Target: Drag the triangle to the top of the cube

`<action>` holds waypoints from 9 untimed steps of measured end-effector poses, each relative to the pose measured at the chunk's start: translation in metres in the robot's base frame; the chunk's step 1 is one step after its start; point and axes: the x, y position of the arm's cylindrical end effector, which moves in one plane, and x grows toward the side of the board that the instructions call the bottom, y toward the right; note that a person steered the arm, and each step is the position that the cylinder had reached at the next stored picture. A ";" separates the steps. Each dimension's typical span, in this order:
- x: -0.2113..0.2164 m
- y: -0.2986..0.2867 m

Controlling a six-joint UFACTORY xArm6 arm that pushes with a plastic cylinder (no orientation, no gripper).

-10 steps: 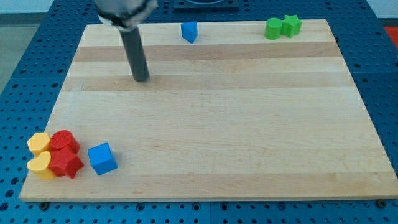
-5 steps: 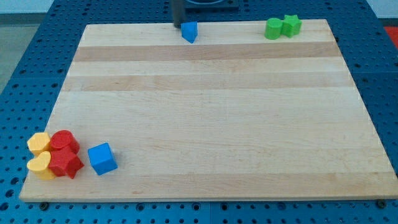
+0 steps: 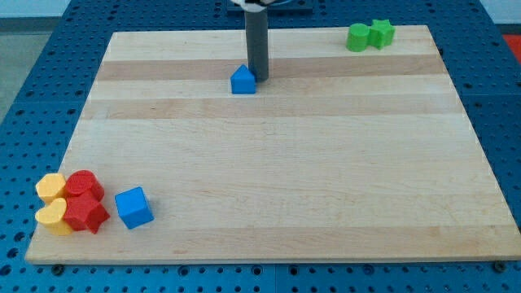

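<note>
Pale striped wooden board [image 3: 326, 179] on blue perforated table [image 3: 41, 65]. Landmark: blue cube [image 3: 133, 207]. 2 red blocks [image 3: 84, 203], 2 yellow blocks [image 3: 51, 202] at its left. Far above-right: blue triangle [image 3: 242, 80], dark rod [image 3: 257, 45], 2 green blocks [image 3: 369, 35].

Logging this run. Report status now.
My tip against blue triangle's upper right. Blue cube far off, view's bottom left. Path between them clear.

Wooden board [image 3: 326, 163] with blue triangle [image 3: 242, 80], blue cube [image 3: 133, 207], red, yellow, green blocks
</note>
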 end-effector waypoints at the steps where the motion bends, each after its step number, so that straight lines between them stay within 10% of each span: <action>1: 0.065 0.000; 4: -0.029 -0.001; 7: 0.145 -0.038; 9: 0.132 -0.017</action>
